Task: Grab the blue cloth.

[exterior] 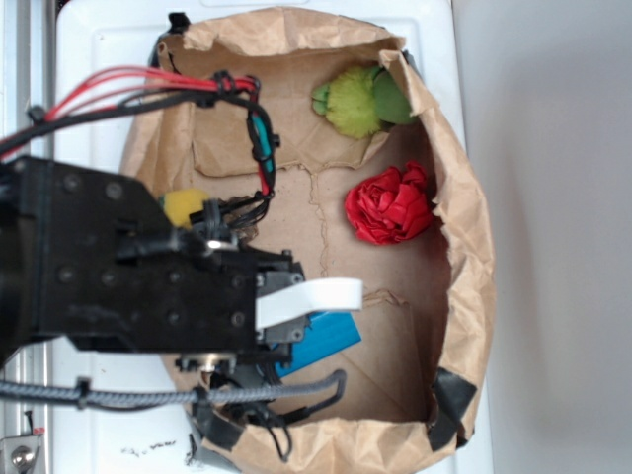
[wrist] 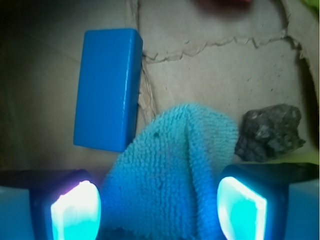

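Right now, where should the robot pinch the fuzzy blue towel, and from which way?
Probably at the raised fold of the blue cloth, coming straight down. In the wrist view, that soft hump already sits between the open gripper fingers, so closing there should bunch it. The hard blue block lies just beside, so stay off it.

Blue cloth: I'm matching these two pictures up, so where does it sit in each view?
Exterior: not visible; the arm hides it.
Wrist: the blue cloth is at lower centre, inside the open pincer.
Shared landmark: the blue block, right of the arm in exterior, upper left in wrist.
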### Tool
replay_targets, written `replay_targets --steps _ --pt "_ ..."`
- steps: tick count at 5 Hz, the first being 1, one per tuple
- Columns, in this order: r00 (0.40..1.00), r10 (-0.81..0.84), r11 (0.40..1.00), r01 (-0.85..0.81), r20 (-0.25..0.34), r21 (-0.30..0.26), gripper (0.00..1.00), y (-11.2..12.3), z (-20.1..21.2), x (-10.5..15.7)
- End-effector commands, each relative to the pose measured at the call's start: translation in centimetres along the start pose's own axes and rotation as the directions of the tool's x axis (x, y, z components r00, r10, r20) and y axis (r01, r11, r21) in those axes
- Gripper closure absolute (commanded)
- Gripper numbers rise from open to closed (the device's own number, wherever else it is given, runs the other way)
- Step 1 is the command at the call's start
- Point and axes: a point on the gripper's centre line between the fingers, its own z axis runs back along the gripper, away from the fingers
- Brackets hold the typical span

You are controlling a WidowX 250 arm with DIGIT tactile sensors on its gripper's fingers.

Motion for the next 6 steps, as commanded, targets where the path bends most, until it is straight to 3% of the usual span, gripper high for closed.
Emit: replay_targets --steps 1,3,4,5,6 --pt "1.0 -0.013 1.0 0.013 0.024 -0.005 0.0 -0.5 -1.0 0.1" --pt "0.999 -0.029 0.999 0.028 0.026 0.044 0.0 -0.1 -2.8 -0.2" --pt "0.999 -0.035 0.998 0.033 0.038 0.051 0.16 0.2 -3.2 -0.4" --pt "0.999 -0.023 0.999 0.021 0.04 0.041 1.0 0.3 -2.9 -0.3" --pt "0.999 -0.021 0.999 0.02 0.046 0.03 1.0 0.3 -2.3 -0.1"
